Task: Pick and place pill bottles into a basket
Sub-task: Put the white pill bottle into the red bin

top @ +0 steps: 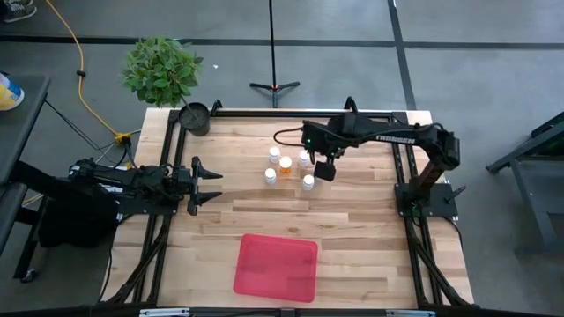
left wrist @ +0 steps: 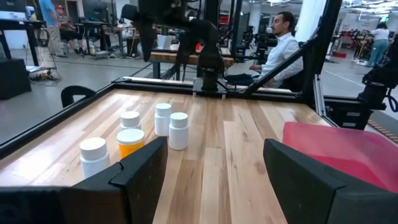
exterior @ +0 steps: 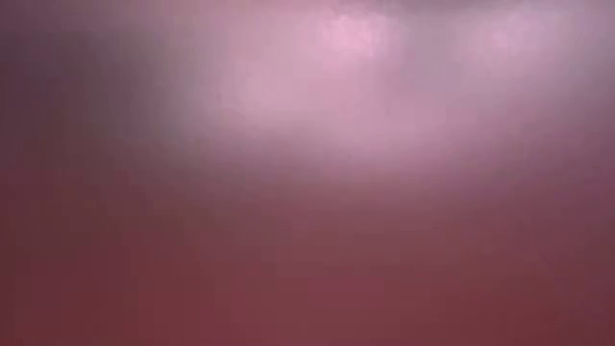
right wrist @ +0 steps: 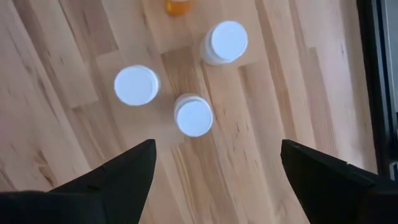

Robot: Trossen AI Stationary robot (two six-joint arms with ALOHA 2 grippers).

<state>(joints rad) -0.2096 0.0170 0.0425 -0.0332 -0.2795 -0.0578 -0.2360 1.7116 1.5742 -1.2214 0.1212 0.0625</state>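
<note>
Several small pill bottles with white caps stand upright on the wooden table, grouped at its far middle point(top: 285, 164). They also show in the left wrist view point(left wrist: 178, 130) and from above in the right wrist view point(right wrist: 194, 116). One has a plainly orange body point(left wrist: 130, 144). My right gripper point(top: 324, 169) hangs above the group's right side, pointing down, open point(right wrist: 217, 162) and empty. My left gripper point(top: 208, 183) is open and empty point(left wrist: 214, 168) at the table's left side, level with the bottles. The red basket point(top: 275, 266) lies flat near the front edge.
A small dark round pot point(top: 195, 117) stands at the far left corner, with a green plant point(top: 161, 69) growing in it. The low view shows only a red-pink blur. People sit and stand in the room beyond the table point(left wrist: 283, 43).
</note>
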